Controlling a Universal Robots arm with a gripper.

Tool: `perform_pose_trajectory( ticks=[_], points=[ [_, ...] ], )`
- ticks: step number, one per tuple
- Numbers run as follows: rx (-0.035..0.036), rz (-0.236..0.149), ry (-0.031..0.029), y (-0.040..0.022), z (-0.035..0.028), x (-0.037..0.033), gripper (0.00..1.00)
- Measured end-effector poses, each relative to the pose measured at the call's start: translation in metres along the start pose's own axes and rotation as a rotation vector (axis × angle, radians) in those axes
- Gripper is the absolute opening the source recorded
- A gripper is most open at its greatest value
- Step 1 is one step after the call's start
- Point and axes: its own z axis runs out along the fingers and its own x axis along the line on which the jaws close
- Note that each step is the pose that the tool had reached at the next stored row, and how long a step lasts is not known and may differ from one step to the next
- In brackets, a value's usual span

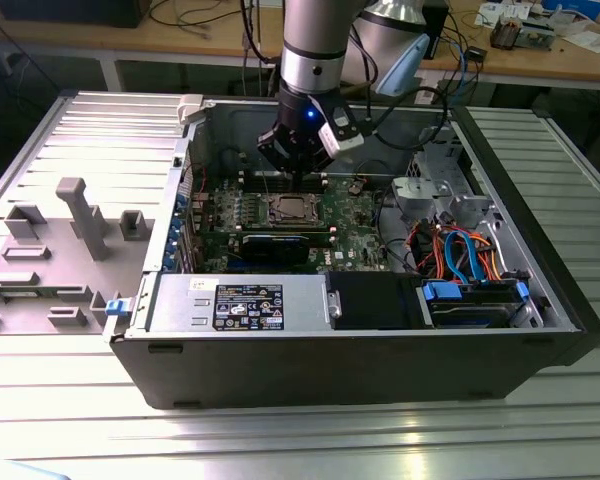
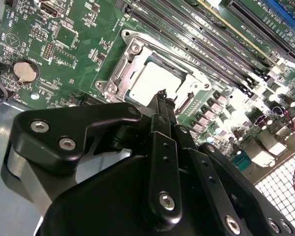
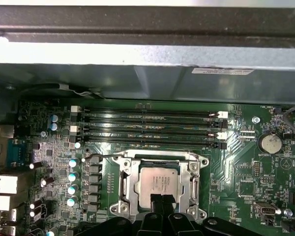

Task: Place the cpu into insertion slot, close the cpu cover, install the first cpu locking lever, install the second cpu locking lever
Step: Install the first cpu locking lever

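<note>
With fingers pressed together and holding nothing, the gripper [image 3: 161, 202] is hovering just over the cpu [image 3: 157, 184], which is sitting under the cpu cover [image 3: 125, 183] at lower centre.

Bright overhead light; glare whitens the cpu [image 2: 155, 81].

Silver arm [image 1: 308, 45], black screwed end effector [image 2: 162, 94]

I see the silvery-grey cpu [image 3: 159, 183] framed by the shiny cpu cover [image 3: 126, 183], on a green motherboard [image 3: 246, 183]; my gripper [image 2: 161, 94] is black.
</note>
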Motion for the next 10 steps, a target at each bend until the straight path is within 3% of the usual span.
perform_pose_trajectory(
  ticks=[10],
  points=[
    [-0.0011, 0.000, -0.0005, 0.0000, -0.0024, 0.0009, 0.11]
  ],
)
